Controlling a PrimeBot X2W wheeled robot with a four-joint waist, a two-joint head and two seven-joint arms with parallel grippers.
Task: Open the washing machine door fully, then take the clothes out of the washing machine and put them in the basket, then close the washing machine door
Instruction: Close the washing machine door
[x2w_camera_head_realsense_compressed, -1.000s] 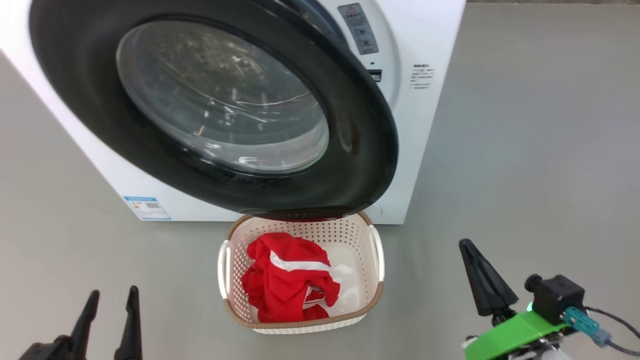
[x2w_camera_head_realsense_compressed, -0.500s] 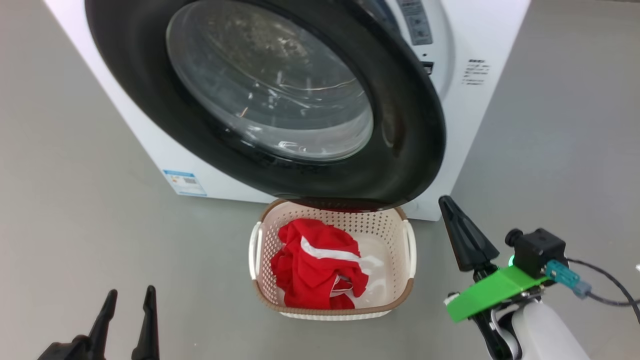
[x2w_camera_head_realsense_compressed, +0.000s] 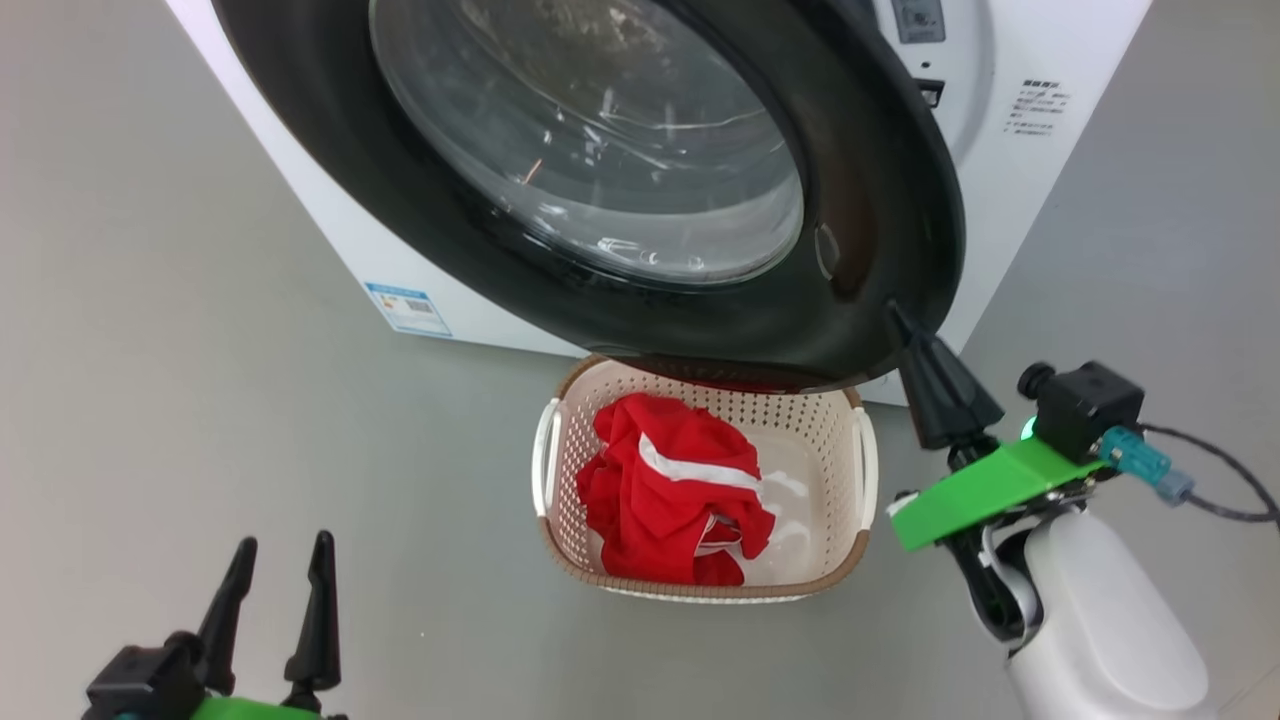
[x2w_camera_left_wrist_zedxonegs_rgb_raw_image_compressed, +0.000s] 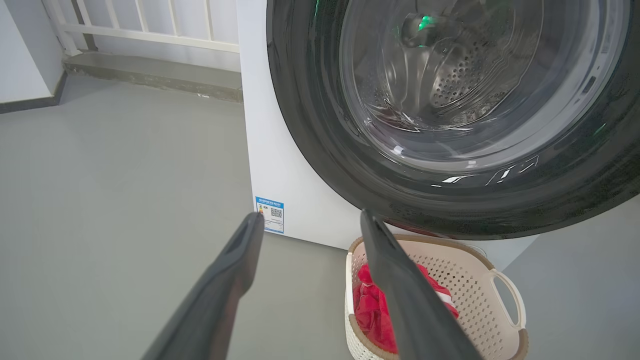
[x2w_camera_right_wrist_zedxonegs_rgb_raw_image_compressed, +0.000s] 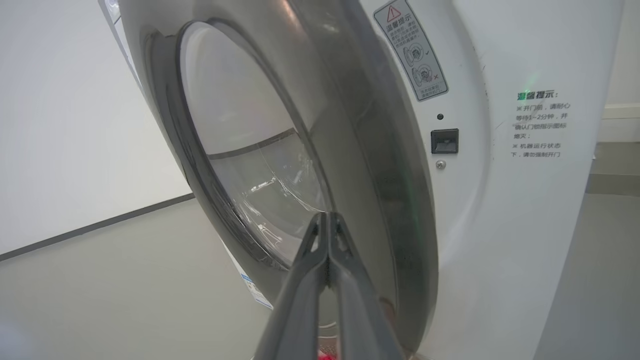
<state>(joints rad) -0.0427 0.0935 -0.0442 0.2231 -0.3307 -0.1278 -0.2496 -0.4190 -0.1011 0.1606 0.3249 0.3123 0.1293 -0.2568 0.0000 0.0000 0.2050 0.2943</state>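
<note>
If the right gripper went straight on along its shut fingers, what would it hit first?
Most likely the door: the right gripper points at its dark rim from close by. Depth is unclear, so I cannot tell whether the tips already touch it.

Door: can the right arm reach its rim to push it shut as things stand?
Probably yes: the shut right gripper points at the door at its outer rim, with nothing between them; the basket stands lower.

Head looks down, wrists forward; all share the door (x2w_camera_head_realsense_compressed: 880, 200).
</note>
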